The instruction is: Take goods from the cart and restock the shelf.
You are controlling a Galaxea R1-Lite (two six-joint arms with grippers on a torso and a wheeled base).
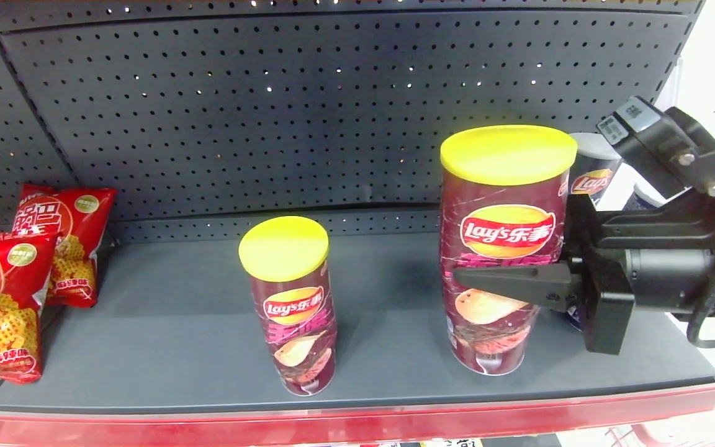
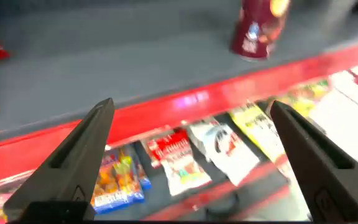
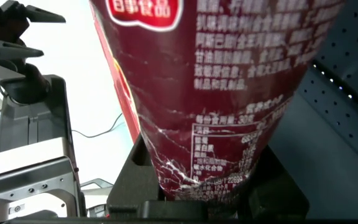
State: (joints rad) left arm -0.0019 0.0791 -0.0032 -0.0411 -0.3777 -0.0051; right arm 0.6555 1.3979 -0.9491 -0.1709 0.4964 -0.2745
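A dark perforated back panel (image 1: 270,93) rises behind the grey shelf (image 1: 177,335), which ends in a red front lip (image 1: 357,422). My right end effector (image 1: 488,279) is closed round the middle of a held chip canister (image 1: 500,248). One finger lies across its front and the other is behind it. The canister is upright, towards the right end of the shelf and near the front edge. I cannot tell whether its base touches the shelf or hangs just above it.

I judge this to be the placing step. To do it well I should keep the canister vertical, settle it flat on the shelf, and only then spread the fingers. I should draw back sideways, so I do not brush the blue canister (image 1: 590,174) close behind or tip my own.

A second chip canister (image 1: 292,310) stands well apart near the middle of the front edge, so matching its line would make a tidy row. Both have yellow lids pressed on, so their contents are hidden.

Red snack bags (image 1: 16,273) lean at the left end. My left end effector (image 2: 191,107) is wide open and holds nothing. It is low before the front lip, above a lower shelf of assorted snack packets (image 2: 185,155).
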